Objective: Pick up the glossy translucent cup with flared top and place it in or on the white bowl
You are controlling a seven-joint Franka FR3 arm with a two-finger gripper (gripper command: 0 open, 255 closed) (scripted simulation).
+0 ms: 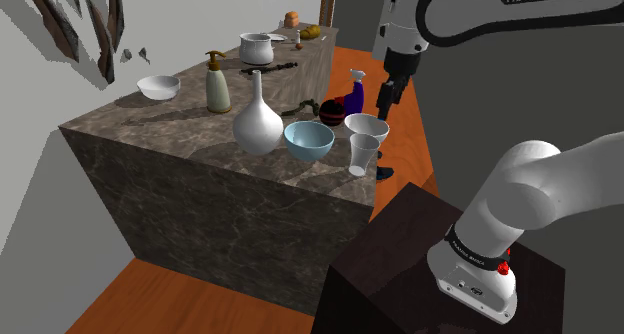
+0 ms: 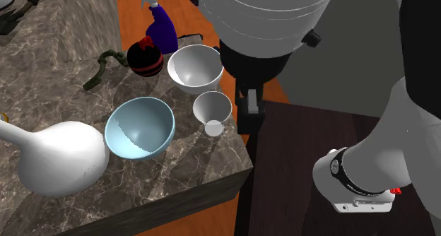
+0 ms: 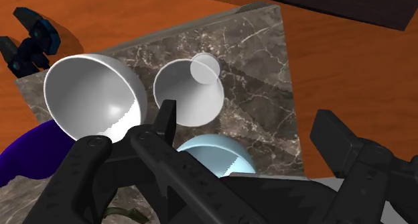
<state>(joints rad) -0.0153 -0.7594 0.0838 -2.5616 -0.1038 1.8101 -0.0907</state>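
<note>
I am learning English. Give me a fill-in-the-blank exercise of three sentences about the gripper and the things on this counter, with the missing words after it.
1. The gripper is ___ and holds nothing.
2. The flared cup stands ___ on the marble counter, beside the white bowl.
3. The bowl next to the white vase is light ___.

Missing words: open; upright; blue.

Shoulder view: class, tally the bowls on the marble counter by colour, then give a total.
White bowls: 2
Light blue bowl: 1
Total: 3
</note>
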